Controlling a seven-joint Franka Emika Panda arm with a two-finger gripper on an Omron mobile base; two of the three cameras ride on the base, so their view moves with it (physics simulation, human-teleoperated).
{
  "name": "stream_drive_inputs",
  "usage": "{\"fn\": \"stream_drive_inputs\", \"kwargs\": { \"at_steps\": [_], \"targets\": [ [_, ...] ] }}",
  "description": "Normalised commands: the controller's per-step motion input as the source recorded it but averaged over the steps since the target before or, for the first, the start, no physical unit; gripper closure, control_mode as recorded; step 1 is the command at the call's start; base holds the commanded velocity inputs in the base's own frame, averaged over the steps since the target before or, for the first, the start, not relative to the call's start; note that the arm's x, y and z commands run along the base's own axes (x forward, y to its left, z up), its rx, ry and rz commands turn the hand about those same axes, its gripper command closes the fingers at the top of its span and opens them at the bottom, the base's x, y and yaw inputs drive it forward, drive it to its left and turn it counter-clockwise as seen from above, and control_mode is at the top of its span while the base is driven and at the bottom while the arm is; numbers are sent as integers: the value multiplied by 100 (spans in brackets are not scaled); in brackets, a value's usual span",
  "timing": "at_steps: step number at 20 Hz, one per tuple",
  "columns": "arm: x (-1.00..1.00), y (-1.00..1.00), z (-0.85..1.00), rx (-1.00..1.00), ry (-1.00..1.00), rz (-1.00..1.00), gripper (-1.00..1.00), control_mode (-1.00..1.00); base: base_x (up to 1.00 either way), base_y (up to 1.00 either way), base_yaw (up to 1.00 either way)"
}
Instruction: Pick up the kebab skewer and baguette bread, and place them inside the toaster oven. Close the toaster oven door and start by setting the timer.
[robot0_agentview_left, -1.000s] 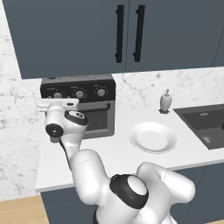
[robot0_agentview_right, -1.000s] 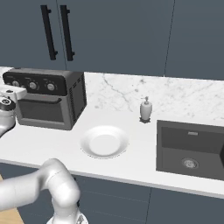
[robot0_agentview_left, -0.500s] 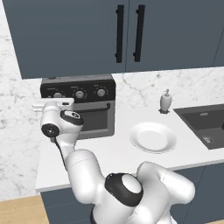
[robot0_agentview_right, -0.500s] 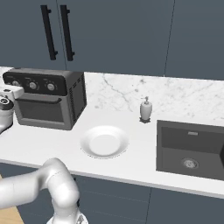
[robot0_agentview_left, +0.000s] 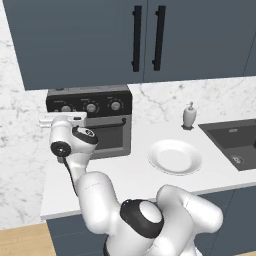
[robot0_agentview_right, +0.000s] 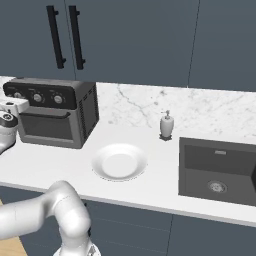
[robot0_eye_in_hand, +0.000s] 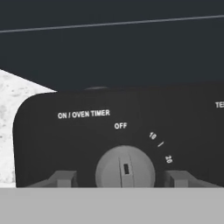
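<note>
The toaster oven (robot0_agentview_left: 92, 125) stands on the white worktop (robot0_agentview_left: 135, 150) against the marble wall, under the dark blue cupboards (robot0_agentview_left: 150, 35). Its door (robot0_agentview_left: 107, 137) is shut, the black bar handle across the top of the glass. The tool (robot0_eye_in_hand: 124, 179) is raised in front of the oven's left end, facing the black control panel. In the hand view its two fingertips (robot0_eye_in_hand: 63, 179) stand one on each side of the timer knob (robot0_eye_in_hand: 125, 168), apart from it, at about 9 and 3 o'clock of the knob; the tool is part open and grips nothing. The knob's mark points up toward the word OFF, with 10 and 20 printed at about 1 to 2 o'clock. From the left base view the white arm (robot0_agentview_left: 75, 150) covers the oven's left front corner. At 3 o'clock of the oven lies a white plate (robot0_agentview_left: 175, 156), bare. Farther along, near the wall, stands a soap bottle (robot0_agentview_left: 189, 116), then the dark sink (robot0_agentview_left: 235, 145).
</note>
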Motion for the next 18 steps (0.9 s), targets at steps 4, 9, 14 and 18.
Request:
{"fn": "stream_drive_inputs", "kwargs": {
  "at_steps": [4, 9, 14, 18],
  "targets": [
    [0, 0, 8, 0, 0, 0, -100, -100, 0, 0, 0],
    [0, 3, 9, 0, -2, 0, -100, -100, 0, 0, 0],
    [0, 0, 9, 0, -2, 0, -100, -100, 0, 0, 0],
    [0, 0, 1, -1, -1, 0, -100, -100, 0, 0, 0]
  ]
}}
